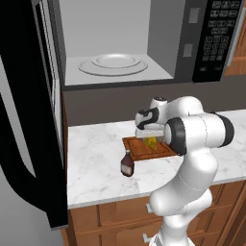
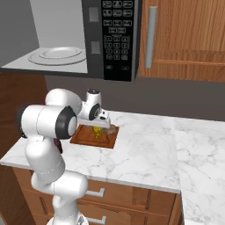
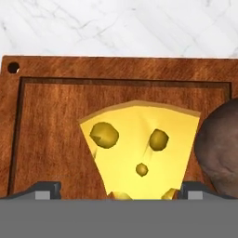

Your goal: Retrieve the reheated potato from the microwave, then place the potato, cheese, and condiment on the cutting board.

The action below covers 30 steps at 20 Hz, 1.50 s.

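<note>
The arm's bulky elbow hides the right end of the board (image 1: 139, 150) from the left base side, and the white hand covers the end effector (image 1: 150, 137) there, so only a sliver of cheese (image 1: 152, 142) peeks out beneath it. From the right base side the cheese (image 2: 95, 130) is a small yellow speck under the hand, and the potato is too small to pick out. In the hand view the potato (image 3: 219, 148) is cut off by the right edge, and the point of the cheese (image 3: 139, 151) drops out of sight at the bottom.

The cheese is a pale yellow wedge with an orange rind and greenish holes. The potato is a dull brown, rounded lump. The board (image 3: 56, 121) is reddish-brown wood with a dark groove and a hole in one corner.

The cheese lies flat on the board, directly below the end effector (image 3: 119, 193), between its two tips, which stand spread apart and grip nothing. The potato sits on the board just beside the cheese. The bottle (image 1: 127, 164) stands upright on the marble tabletop (image 1: 96, 168), just off the board's near corner. Above, the microwave (image 1: 158, 38) hangs open, a plate on its turntable (image 1: 113, 64).
</note>
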Tool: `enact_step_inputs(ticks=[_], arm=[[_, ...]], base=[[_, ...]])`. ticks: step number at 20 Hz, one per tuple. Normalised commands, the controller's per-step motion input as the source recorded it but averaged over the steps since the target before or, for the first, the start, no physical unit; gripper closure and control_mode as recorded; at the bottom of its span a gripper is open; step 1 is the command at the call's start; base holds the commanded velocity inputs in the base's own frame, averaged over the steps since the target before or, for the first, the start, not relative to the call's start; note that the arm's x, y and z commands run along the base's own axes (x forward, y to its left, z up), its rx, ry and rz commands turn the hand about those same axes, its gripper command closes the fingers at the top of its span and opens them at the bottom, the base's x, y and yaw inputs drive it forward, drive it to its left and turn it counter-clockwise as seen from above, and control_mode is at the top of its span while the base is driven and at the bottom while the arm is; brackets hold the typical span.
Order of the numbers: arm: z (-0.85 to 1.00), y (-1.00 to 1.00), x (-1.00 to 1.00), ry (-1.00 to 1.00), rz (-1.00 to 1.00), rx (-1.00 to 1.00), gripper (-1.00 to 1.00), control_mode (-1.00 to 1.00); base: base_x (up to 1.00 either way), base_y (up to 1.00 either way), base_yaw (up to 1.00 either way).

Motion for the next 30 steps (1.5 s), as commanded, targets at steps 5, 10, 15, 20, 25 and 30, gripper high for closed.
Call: enact_step_inputs(ticks=[5,10,15,20,25,30], arm=[[0.18,0.00,-0.14,0.00,0.00,0.00,-1.00,-1.00],[0.18,-0.01,-0.24,0.00,-0.02,0.00,-1.00,-1.00],[0.12,0.00,-0.30,0.00,-0.02,0.00,-1.00,-1.00],[0.08,0.00,-0.31,0.00,-0.02,0.00,-1.00,-1.00],[0.10,0.00,-0.32,0.00,-0.02,0.00,-1.00,-1.00],[0.09,0.00,-0.30,0.00,-0.01,0.00,-1.00,-1.00]], base=[[0.00,0.00,0.00],[0.00,0.00,0.00],[0.00,0.00,0.00],[0.00,0.00,0.00],[0.00,0.00,0.00],[0.00,0.00,0.00]])
